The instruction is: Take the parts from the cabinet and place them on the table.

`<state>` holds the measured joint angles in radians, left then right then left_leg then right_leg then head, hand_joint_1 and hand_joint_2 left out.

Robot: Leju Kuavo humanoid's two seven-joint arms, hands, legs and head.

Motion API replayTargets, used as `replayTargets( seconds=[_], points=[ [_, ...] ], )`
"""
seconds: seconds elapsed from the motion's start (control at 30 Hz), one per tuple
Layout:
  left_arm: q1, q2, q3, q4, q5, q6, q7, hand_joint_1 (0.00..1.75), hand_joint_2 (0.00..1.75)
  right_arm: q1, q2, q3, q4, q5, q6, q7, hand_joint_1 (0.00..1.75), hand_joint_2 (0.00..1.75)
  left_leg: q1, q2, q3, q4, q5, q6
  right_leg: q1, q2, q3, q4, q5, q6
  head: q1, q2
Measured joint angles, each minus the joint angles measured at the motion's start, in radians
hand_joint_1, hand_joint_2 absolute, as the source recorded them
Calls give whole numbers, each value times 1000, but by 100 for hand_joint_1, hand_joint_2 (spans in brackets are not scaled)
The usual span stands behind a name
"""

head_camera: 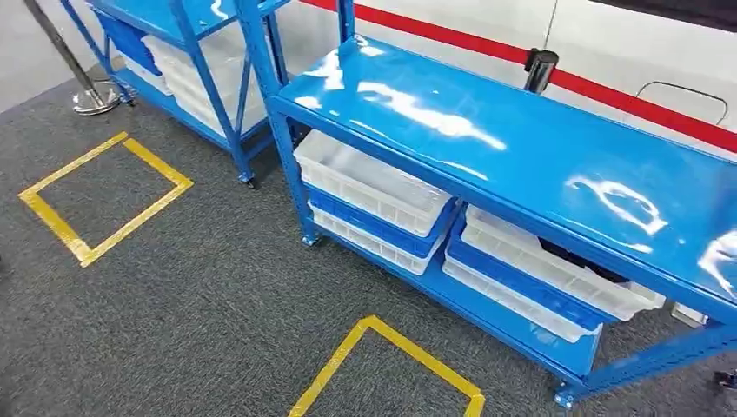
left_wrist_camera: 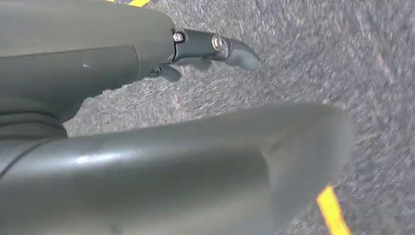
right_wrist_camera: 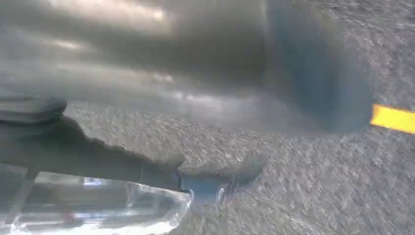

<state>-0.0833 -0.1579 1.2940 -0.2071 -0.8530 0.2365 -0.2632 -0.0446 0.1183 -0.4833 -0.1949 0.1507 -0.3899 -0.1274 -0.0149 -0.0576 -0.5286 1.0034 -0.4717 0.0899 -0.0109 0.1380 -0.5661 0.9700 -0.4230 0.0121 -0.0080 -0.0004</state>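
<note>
Head view: a glossy blue bench [head_camera: 521, 148] is seen from above, running from the upper middle toward the lower right, with ceiling lights reflected on its bare top. On the lower shelf [head_camera: 556, 343] under that top, stacked trays are stored in two piles side by side. The left pile [head_camera: 374, 195] is made of a white tray on top, a blue one beneath it and another white one at the bottom. The right pile [head_camera: 539, 278] is layered the same way, and something dark is glimpsed inside its top tray; what it is cannot be told. A second blue rack [head_camera: 187, 65] stands to the upper left, holding more white and blue trays. Grey carpet [head_camera: 174, 295] covers the floor, marked with two squares of yellow tape [head_camera: 104, 195], one to the left and one near the lower edge. Behind the bench a white wall with a red stripe [head_camera: 626, 95] is visible, and a small dark cylinder [head_camera: 541, 69] stands at the bench's far edge.

In the left wrist view, the left hand [left_wrist_camera: 161, 117] hangs above the carpet; its thick thumb and dark fingers [left_wrist_camera: 215, 49] are held apart and nothing is gripped.

In the right wrist view, the right hand [right_wrist_camera: 147, 122] is blurred, and nothing is held in its fingers [right_wrist_camera: 161, 174] over the carpet.
</note>
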Motion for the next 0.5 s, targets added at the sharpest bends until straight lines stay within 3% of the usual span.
replayTargets(
  seconds=[0.03, 0.07, 0.1, 0.13, 0.2, 0.23, 0.3, 0.33, 0.37, 0.4, 0.43, 0.5],
  points=[
    [0, -2, 0, 0, 0, 0, 0, 0, 0, 0, -5, 0, 0, 0, 0, 0, 0, 0, 17, 19, 12, -42, 20, 1, 17, -1, -7, 3, 3, 2, 0, 0],
    [-1, -2, 0, 0, 0, 0, 0, 0, 0, 1, -7, 0, 0, 0, 0, -3, 0, 0, 13, 30, 24, -59, 33, -5, 17, -57, -24, 28, -14, -5, 3, 0],
    [0, -3, 0, 0, 0, 0, -2, 0, 0, -2, -7, 0, 0, 0, 0, -5, 0, 0, 15, 43, 24, -71, 41, 2, 18, -95, -51, 87, -50, -12, 13, 0],
    [3, -3, 0, 0, 0, 0, -2, 0, 0, -6, -8, 0, 0, -1, 0, -5, 0, 0, 15, 60, 20, -71, 43, -2, 11, -113, -87, 157, -83, -12, 13, 0],
    [6, -5, 0, 1, -1, -3, -2, 0, 0, -5, -12, 0, 0, -3, -1, -7, 0, 0, 15, 90, 15, -70, 42, -7, 0, -124, -145, 281, -129, -2, 15, 0],
    [5, -6, -1, 1, -4, -5, -3, 0, 0, -2, -13, -2, 0, -8, -2, -8, 0, 0, 16, 107, 14, -69, 43, -13, -10, -129, -148, 297, -129, 12, 14, 0],
    [5, -6, -3, 1, -11, -10, -4, 0, 0, 1, -15, -8, 0, -16, -4, -9, 0, 0, 22, 131, 11, -65, 41, -26, -23, -143, -78, 180, -84, 42, 15, 0],
    [5, -7, -5, 1, -17, -16, -5, 0, 0, 1, -17, -10, 0, -20, -5, -9, 0, 0, 26, 145, 9, -54, 36, -38, -31, -171, -2, 53, -46, 60, 16, 0],
    [5, -6, -6, 1, -22, -18, -6, 0, 0, -2, -16, -12, 0, -24, -6, -10, 0, 0, 24, 157, 6, -38, 28, -50, -34, -222, 35, -15, -39, 58, 18, 0],
    [6, -2, -8, 0, -26, -19, -8, 0, 0, -5, -9, -13, 0, -28, -7, -11, 0, 0, 17, 165, 4, -34, 18, -62, -24, -240, 25, 0, -37, 51, 20, 0],
    [6, -2, -11, 0, -27, -20, -8, 0, 0, -5, -11, -16, -1, -30, -10, -13, 0, 0, 17, 173, 10, -29, 13, -72, -20, -218, 16, 4, -36, 33, 15, 0],
    [0, -3, -13, 0, -33, -22, -10, 0, 0, -3, -12, -20, -1, -34, -11, -13, 0, 0, 23, 195, 19, -33, 17, -84, -12, -199, 11, 8, -35, 16, 12, 0]
  ],
)
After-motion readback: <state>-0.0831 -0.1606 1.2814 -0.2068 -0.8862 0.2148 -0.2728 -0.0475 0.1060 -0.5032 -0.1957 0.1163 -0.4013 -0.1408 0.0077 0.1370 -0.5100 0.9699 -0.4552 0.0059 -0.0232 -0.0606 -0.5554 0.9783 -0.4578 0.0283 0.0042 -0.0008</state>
